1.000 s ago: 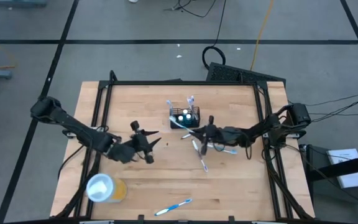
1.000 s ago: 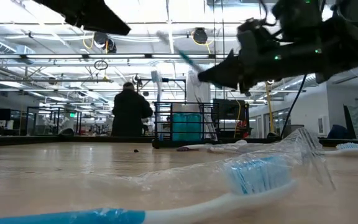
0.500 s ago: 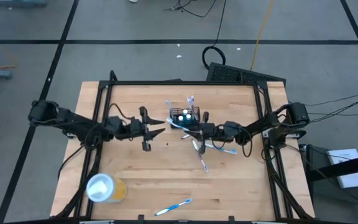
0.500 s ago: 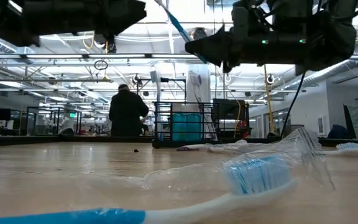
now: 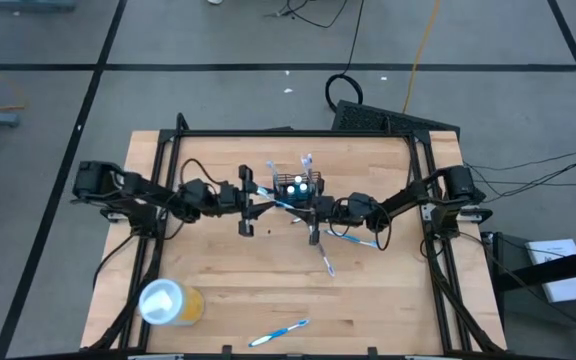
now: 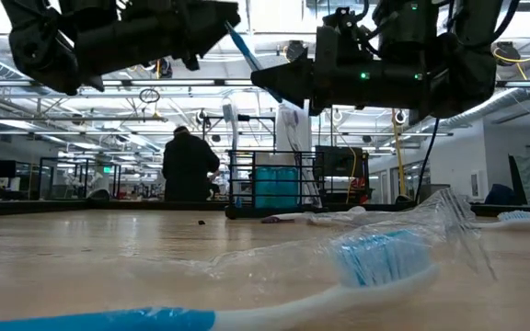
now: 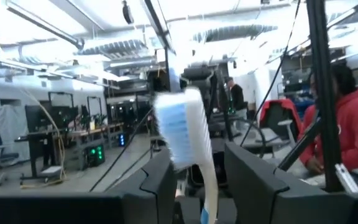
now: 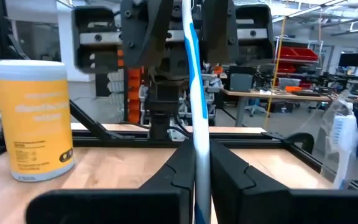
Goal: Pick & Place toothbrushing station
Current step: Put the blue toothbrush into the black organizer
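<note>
Gripping slim blue-white toothbrush [image 8: 194, 112]: right hand [image 5: 315, 212] clamped; left hand [image 5: 260, 206] fingers spread beside bristles.

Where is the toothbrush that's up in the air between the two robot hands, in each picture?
High view: the toothbrush is near the picture's middle.
Low view: a slanting blue stick near the top.
Left wrist view: its bristly head, in the centre.
Right wrist view: an upright stick, in the centre.
Shared landmark: the left gripper, around the brush's head.

You see a pale matt wood table [image 5: 218, 270], a black wire-mesh holder [image 5: 299, 186], and a glossy plastic toothbrush [image 8: 194, 124].
</note>
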Available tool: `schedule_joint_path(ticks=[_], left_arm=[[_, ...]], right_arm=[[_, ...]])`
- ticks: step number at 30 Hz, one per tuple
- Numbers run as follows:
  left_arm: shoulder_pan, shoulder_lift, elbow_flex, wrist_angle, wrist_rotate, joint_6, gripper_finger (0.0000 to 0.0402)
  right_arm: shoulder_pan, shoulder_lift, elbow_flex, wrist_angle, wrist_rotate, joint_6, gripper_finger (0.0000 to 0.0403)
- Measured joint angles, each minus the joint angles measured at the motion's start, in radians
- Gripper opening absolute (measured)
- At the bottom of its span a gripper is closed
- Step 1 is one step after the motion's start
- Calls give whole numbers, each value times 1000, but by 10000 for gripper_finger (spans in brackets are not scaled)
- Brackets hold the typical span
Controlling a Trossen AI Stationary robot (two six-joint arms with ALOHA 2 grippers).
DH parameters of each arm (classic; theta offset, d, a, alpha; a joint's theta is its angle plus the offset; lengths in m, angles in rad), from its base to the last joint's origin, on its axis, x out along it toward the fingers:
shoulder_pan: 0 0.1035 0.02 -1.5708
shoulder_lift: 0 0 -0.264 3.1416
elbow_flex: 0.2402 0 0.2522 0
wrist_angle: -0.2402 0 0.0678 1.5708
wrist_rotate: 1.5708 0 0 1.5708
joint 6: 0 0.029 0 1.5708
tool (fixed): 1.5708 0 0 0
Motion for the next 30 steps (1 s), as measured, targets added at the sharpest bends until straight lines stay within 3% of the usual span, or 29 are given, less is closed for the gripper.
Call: schedule_joint_path(ticks=[8, 16, 30], left_arm=[[9, 28, 65, -26, 25, 14, 127], [49, 28, 80, -49, 158, -2, 11], [95, 26, 96, -153, 131, -45, 3]], right_arm=[[-4, 0, 1, 17, -19, -1, 17], [-5, 0, 1, 15, -18, -6, 17], [-14, 0, 0, -57, 22, -6, 24]])
